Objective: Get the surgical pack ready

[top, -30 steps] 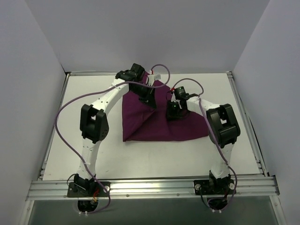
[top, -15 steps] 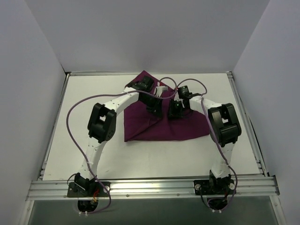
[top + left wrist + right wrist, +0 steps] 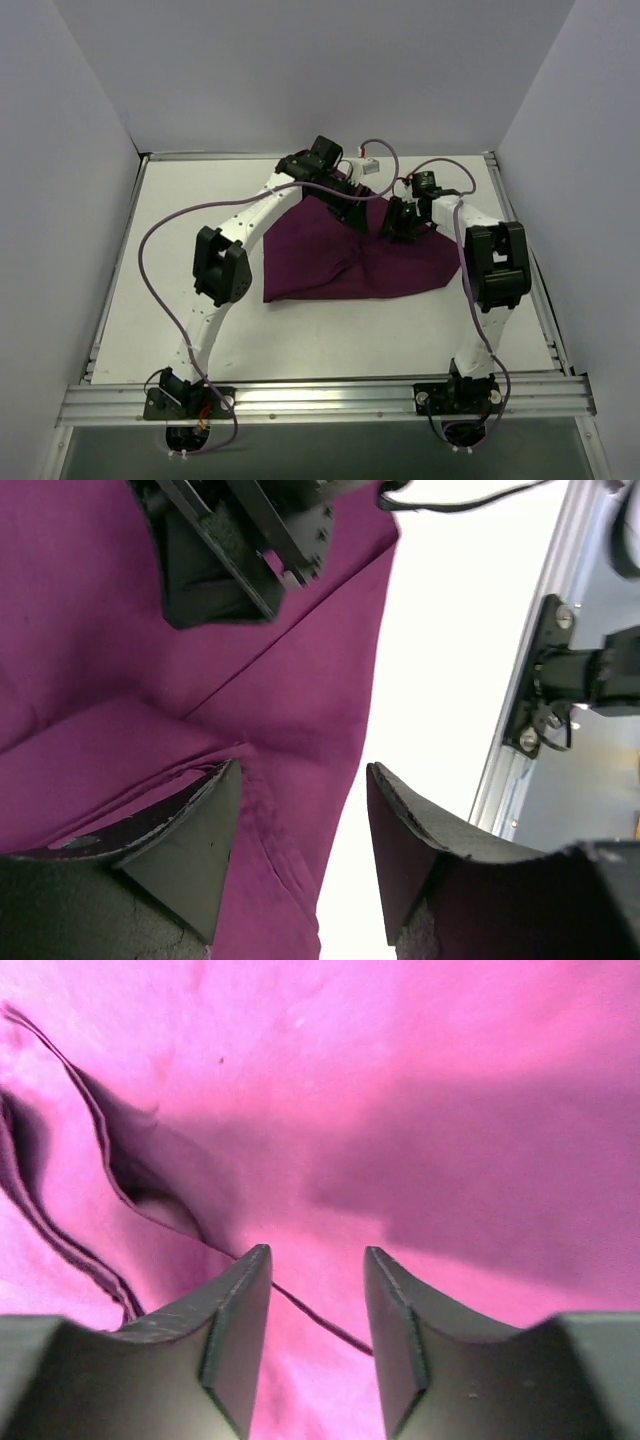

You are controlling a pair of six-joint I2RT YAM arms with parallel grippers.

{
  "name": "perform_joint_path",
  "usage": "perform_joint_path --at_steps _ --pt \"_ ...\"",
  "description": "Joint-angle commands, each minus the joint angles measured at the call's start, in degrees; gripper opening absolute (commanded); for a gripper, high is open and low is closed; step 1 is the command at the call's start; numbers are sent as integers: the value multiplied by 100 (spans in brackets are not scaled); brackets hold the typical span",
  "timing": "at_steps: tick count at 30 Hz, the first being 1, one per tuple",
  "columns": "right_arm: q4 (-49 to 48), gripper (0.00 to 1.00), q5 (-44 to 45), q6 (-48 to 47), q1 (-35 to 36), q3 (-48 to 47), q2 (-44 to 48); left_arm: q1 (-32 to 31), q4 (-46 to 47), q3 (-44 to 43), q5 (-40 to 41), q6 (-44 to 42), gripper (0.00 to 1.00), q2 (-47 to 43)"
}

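— Purple cloth (image 3: 340, 265), dark, folded into a rough triangle with creases across it. The white surface (image 3: 160, 260) shows around it on every side.
— And the left jaws?
— The left arm (image 3: 250, 215) carries them above the cloth's middle. They stand apart with nothing between them. Through the gap I see the cloth's border and bare surface beside it.
— The right jaws?
— The right arm (image 3: 490, 265) holds them low over the cloth's far right part, close to the left jaws. They are parted too and grip nothing. A layered fold of the cloth runs up to their gap.
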State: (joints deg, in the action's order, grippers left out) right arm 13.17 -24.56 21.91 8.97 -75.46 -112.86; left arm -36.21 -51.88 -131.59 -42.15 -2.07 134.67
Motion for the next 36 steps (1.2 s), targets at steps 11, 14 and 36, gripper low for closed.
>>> perform_joint_path --at_steps 11,14,36 --pt "493 79 -744 -872 508 -161 1073 1317 -974 1518 1513 -1356 59 -2091" --pt "634 78 -612 -961 815 -153 854 1450 -684 2829 2587 -1629 59 -2654" --pt "678 5 -32 -916 1045 40 422 870 494 5275 3512 -1112 63 -2806"
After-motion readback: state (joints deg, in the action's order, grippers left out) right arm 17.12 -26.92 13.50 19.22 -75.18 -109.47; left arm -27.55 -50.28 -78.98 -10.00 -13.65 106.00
